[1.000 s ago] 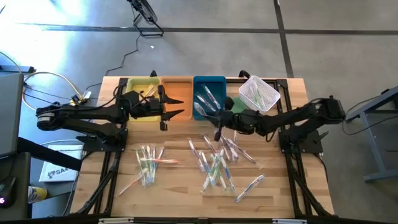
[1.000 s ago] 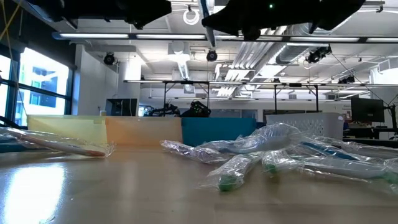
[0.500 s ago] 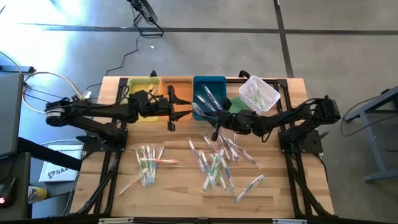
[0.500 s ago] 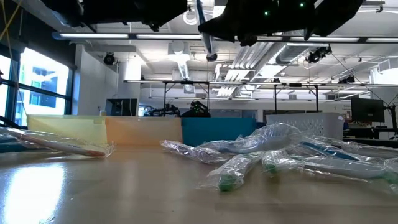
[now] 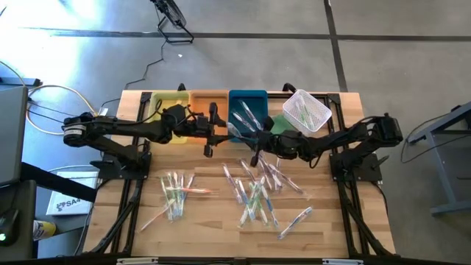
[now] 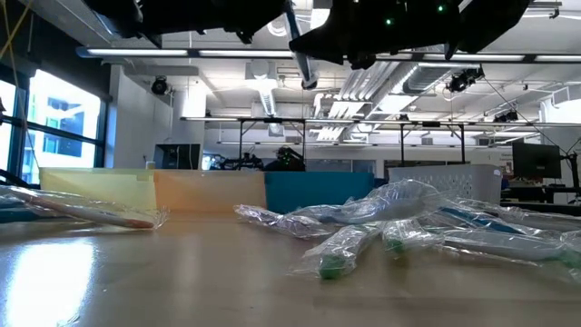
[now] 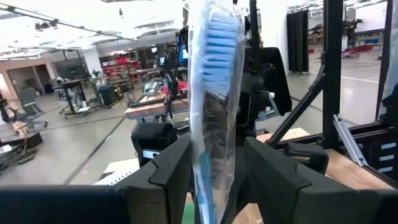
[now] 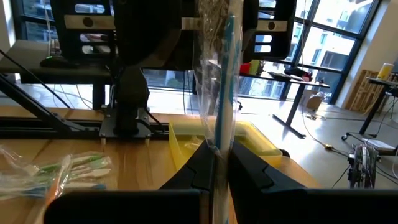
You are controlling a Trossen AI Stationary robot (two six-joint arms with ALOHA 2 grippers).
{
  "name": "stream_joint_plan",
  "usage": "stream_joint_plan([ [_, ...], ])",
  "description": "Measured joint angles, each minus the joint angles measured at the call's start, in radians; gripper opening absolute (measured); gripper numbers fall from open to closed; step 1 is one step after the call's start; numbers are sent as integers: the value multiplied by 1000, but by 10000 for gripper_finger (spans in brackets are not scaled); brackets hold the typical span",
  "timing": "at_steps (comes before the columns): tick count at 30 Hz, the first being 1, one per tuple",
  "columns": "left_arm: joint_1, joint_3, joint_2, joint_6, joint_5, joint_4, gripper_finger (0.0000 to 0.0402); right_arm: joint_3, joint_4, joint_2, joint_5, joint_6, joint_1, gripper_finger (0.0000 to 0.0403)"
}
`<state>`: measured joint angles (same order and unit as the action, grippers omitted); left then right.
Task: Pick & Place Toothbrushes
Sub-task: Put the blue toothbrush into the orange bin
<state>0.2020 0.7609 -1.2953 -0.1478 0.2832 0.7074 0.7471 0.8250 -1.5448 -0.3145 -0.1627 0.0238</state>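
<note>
Toothbrushes (image 5: pixel 254 193): few in blue tray (image 5: pixel 247 97), most left on table. My right gripper (image 5: pixel 255 156) pinches one; left gripper (image 5: pixel 208 140) spread around it.

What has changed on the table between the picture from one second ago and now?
The left arm reached sideways toward the right arm, carrying its pincer from near the orange tray to the edge of the blue tray. Its jaws now stand on either side of the blue toothbrush held by the right pincer, which shifted only slightly. The loose toothbrushes and white basket stayed where they were.
</note>
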Motion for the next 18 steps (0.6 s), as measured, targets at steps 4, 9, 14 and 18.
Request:
stream_joint_plan([
  [4, 0, 0, 0, 0, 0, 0, 147, 0, -9, 0, 0, 0, 0, 19],
  [9, 0, 0, 0, 0, 1, 0, 147, 0, -12, 0, 0, 3, 0, 19],
  [14, 0, 0, 0, -1, 1, 0, 141, 0, -16, 0, 0, 3, 0, 19],
  [18, 0, 0, 0, -2, 1, 0, 106, 0, -28, 0, 0, 3, 0, 19],
])
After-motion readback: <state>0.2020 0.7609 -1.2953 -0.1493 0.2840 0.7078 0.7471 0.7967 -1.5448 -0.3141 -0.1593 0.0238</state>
